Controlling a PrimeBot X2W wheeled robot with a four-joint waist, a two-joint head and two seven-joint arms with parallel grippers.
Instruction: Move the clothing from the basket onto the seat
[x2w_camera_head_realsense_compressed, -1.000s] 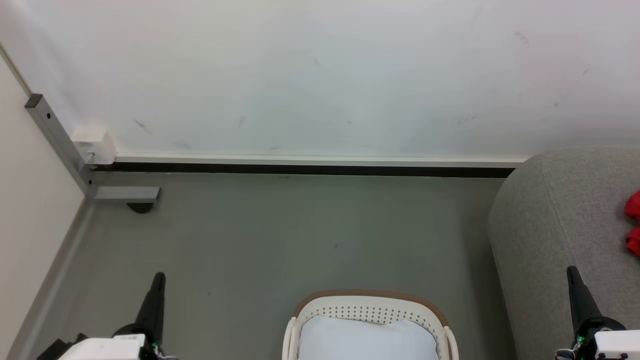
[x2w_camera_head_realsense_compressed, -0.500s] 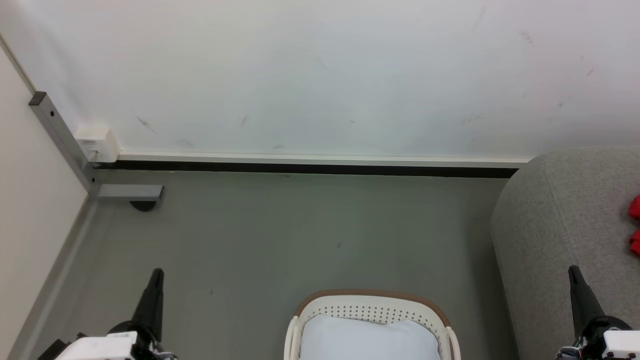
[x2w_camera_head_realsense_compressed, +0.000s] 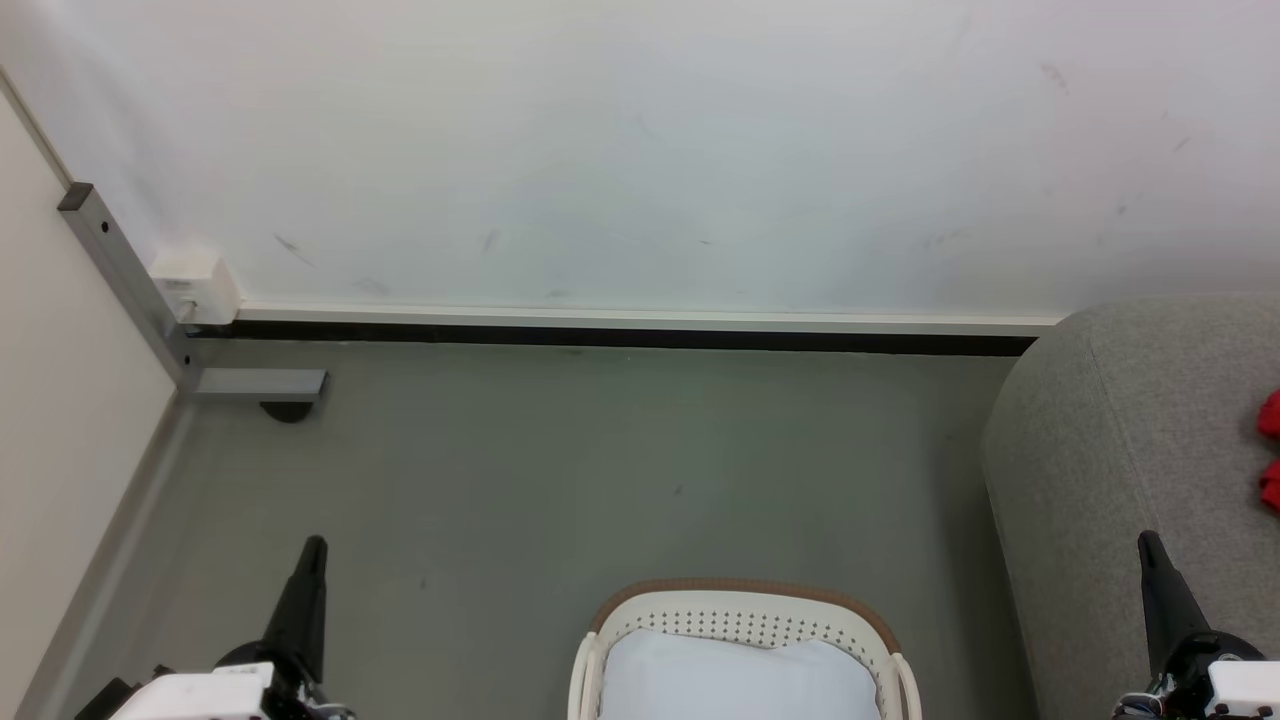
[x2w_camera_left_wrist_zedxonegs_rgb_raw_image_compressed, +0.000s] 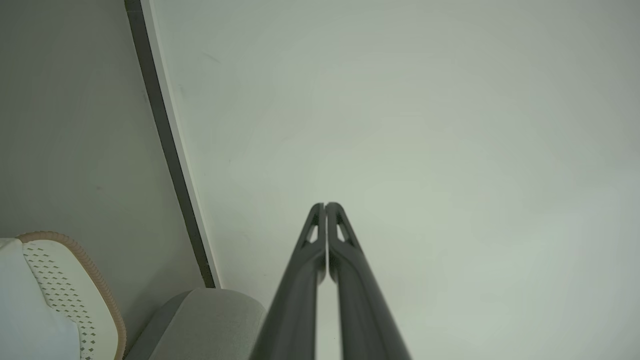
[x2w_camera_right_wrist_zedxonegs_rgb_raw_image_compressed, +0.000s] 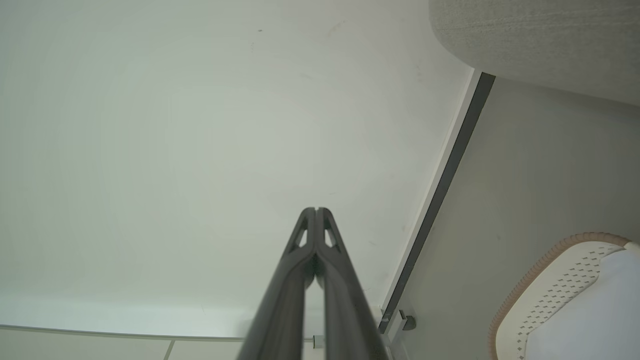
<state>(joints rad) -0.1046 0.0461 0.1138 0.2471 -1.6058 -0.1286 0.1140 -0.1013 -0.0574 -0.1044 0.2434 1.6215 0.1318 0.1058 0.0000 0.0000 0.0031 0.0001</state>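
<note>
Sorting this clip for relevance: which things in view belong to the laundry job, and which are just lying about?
Job:
basket
pale fabric inside it, kind unclear
red clothing on the seat
left end effector and right end effector, both shut

Lying about:
grey metal frame
white wall box

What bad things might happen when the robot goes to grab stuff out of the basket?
The left gripper and right gripper are both shut; unless they open, they may just poke the pale fabric in the basket.
The head view cuts off most of the basket, so a reach could snag its rim.
The right gripper sits near the sofa and might bump it while swinging.
</note>
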